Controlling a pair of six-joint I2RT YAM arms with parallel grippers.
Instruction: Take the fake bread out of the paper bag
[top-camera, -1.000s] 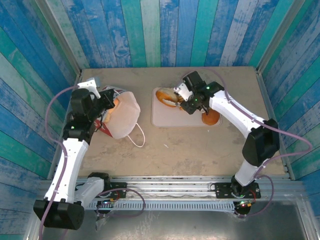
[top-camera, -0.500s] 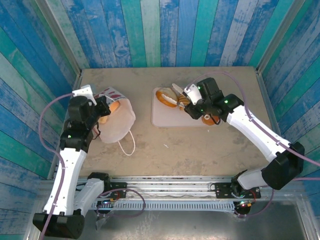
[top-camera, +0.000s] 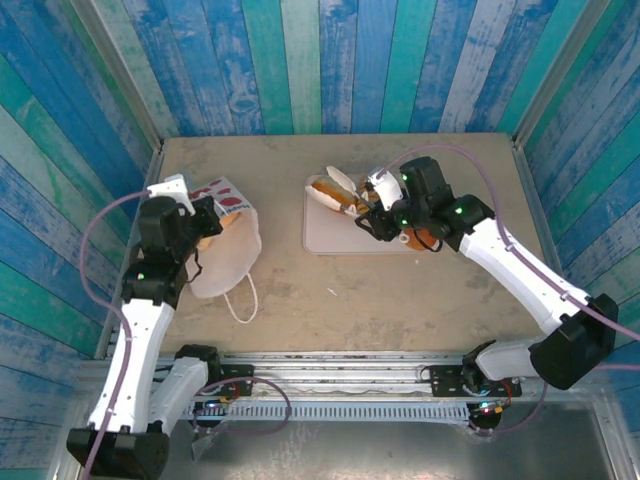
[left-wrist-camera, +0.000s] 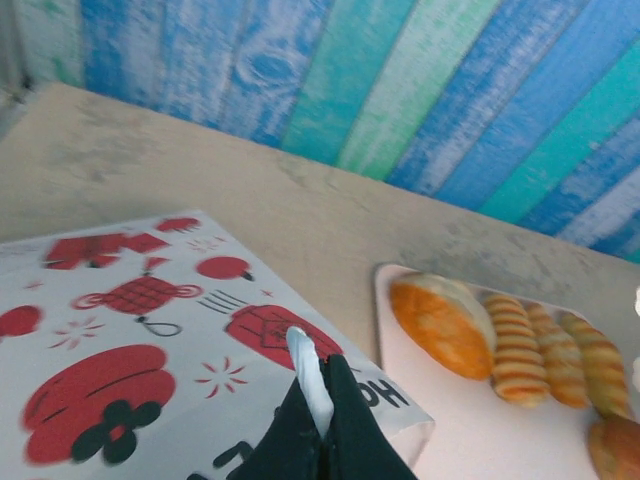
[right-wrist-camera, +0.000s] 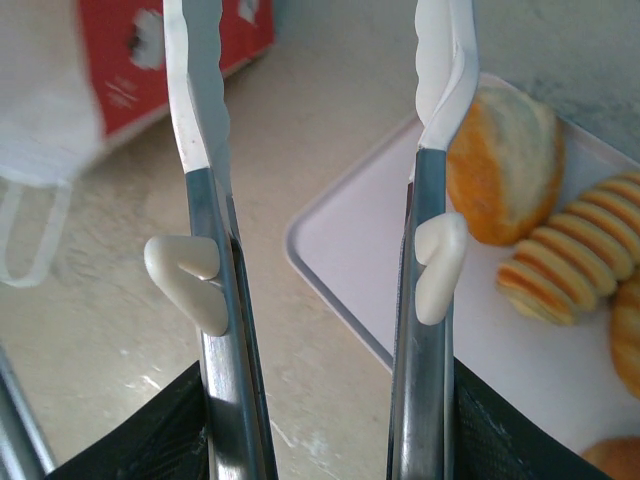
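Clamping paper bag (left-wrist-camera: 130, 330) with left tool (left-wrist-camera: 318, 390) at 9 o'clock; holding right tool (right-wrist-camera: 320, 60) apart over tray (right-wrist-camera: 350, 250) edge, beside fake bread (right-wrist-camera: 505, 165).

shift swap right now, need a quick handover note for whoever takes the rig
Left gripper: shut on an edge of the paper bag, at the table's left side.
Right gripper: open, empty, above the tray's corner.
Done: several fake bread pieces lie on the tray.
Left: one golden piece seems to show in the bag's mouth; take it out, then check the bag for more.
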